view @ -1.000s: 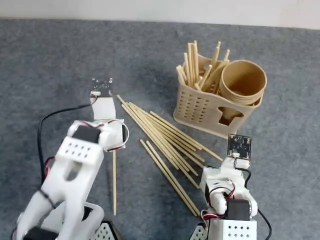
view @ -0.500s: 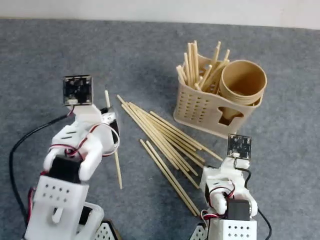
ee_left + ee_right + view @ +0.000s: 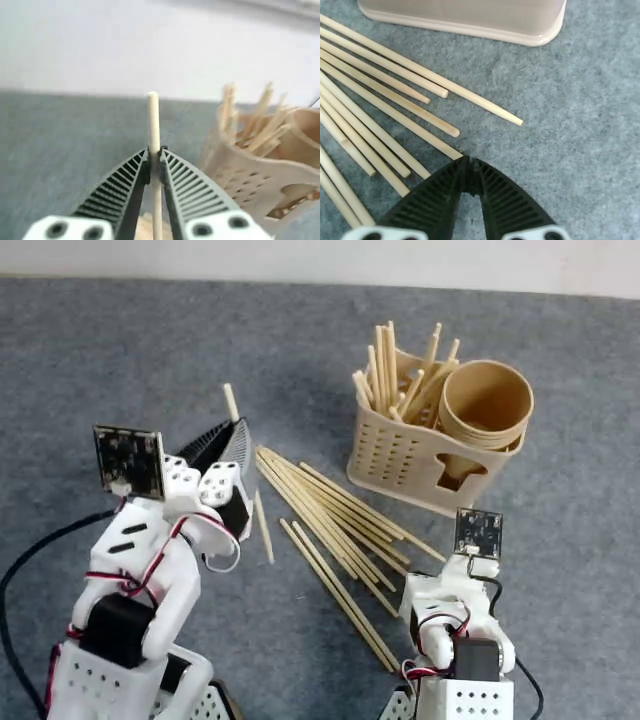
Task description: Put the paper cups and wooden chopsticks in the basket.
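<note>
Well clear of the basket [image 3: 420, 455], left fingers [image 3: 125, 182] tight on one chopstick [image 3: 153, 120]; right fingers [image 3: 437, 192] together, empty.

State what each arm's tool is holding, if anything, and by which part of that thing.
Left tool: shut on one wooden chopstick, gripped near one end, with a short length sticking out beyond it. Right tool: shut, holding nothing.

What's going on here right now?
The left gripper is shut on a single chopstick. The right gripper sits shut and empty beside the loose chopsticks lying on the table. The basket already holds the paper cups and a bunch of chopsticks.
</note>
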Controlling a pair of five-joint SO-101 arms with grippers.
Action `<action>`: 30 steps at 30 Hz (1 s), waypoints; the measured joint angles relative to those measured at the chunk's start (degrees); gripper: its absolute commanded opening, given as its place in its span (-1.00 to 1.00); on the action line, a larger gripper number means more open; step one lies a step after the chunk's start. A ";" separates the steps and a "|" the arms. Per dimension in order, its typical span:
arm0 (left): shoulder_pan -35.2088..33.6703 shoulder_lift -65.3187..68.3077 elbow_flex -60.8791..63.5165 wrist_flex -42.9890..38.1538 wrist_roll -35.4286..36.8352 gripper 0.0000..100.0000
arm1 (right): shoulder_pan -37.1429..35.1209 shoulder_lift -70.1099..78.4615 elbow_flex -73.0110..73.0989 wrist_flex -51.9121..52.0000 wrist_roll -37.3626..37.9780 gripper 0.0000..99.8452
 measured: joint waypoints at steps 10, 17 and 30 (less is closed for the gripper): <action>6.86 -0.62 -0.97 -10.29 -8.26 -0.99 | 0.00 0.00 0.00 0.00 0.00 -0.99; 9.23 -0.88 -10.20 -13.54 -12.75 -0.99 | 0.00 0.00 0.00 0.00 0.00 -0.99; 15.38 17.49 -21.54 -24.35 -18.29 -0.99 | 0.00 0.00 0.00 0.00 0.00 -0.99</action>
